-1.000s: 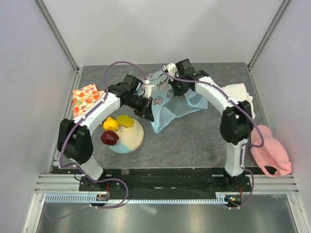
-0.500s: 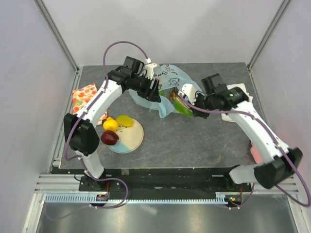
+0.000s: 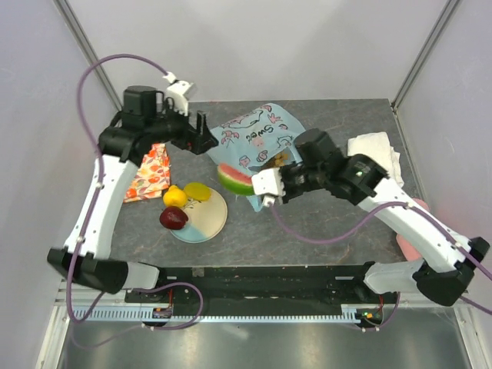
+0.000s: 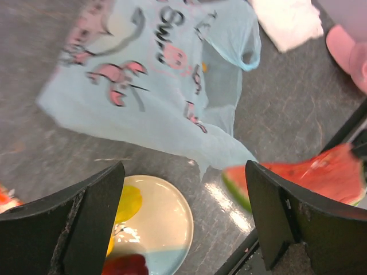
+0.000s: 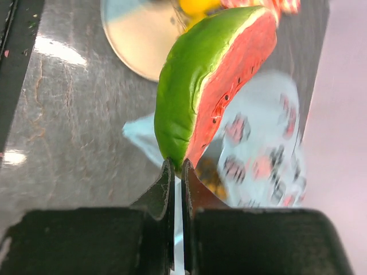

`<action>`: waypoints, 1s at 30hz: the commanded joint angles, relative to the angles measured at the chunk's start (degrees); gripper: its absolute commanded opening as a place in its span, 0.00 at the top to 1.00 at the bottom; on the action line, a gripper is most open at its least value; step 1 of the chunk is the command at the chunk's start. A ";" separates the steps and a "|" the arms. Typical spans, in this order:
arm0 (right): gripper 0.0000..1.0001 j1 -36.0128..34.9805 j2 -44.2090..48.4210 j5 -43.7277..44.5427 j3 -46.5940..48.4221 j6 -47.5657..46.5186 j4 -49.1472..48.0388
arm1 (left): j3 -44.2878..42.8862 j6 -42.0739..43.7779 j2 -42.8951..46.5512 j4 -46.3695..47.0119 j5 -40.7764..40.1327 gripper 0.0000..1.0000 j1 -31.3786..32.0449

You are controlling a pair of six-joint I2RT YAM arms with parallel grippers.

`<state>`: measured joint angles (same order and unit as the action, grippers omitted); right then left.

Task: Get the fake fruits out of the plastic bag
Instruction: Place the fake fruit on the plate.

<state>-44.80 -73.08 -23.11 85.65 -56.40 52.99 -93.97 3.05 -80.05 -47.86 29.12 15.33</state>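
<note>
The right claw point(image 3: 255, 183) is clamped on the glossy plastic watermelon slice with a green rind and red flesh point(image 3: 235, 178). In the right wrist view its fingers point(image 5: 166, 183) are pinched almost together on the slice's point(image 5: 212, 86) lower tip, so the fruit stands up and away from them, rind to the left and flesh to the right. From above, the slice is outside the crinkly light-blue plastic bag with pink-and-dark cartoon print point(image 3: 257, 132). It sits at the bag's near corner, just beyond the far-right rim of the round white-and-blue plate point(image 3: 216, 223). The bag lies spread on the dark grey tabletop point(image 3: 307, 223), toward the far side. A small tan-brown lump point(image 3: 277, 159) shows at the bag's near edge beside the right claw, too small to identify. On the plate rest an oblong yellow lemon point(image 3: 198, 191), a round yellow-orange fruit point(image 3: 174, 197) and a dark red apple point(image 3: 174, 218), close together on its left half. The left claw point(image 3: 202, 135) hangs at the bag's left edge with its fingers spread wide and nothing between them. Its wrist view looks down on the bag point(image 4: 143, 86), the plate point(image 4: 169, 229) and the slice point(image 4: 309, 175) at lower right. An orange-red patterned cloth point(image 3: 151, 169) lies left of the plate, and a white folded towel point(image 3: 377, 150) lies right of the bag.
</note>
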 commanded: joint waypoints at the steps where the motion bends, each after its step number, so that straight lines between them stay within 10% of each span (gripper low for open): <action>1: 1.00 -7.04 -5.83 -2.81 -3.20 -18.28 -6.93 | 3.00 -0.32 4.89 -0.05 3.56 0.07 -3.11; 20: 1.00 -11.28 -28.42 -14.94 -0.40 -58.28 -3.96 | 13.46 -2.52 15.36 1.18 8.23 0.10 -13.04; 30: 0.88 -9.96 -27.03 -13.01 0.23 -46.13 -6.74 | 16.10 -4.72 16.16 1.62 9.28 0.09 -14.28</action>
<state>-55.53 -102.80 -33.23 84.16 -110.00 48.45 -78.98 0.43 -65.17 -47.79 36.56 1.39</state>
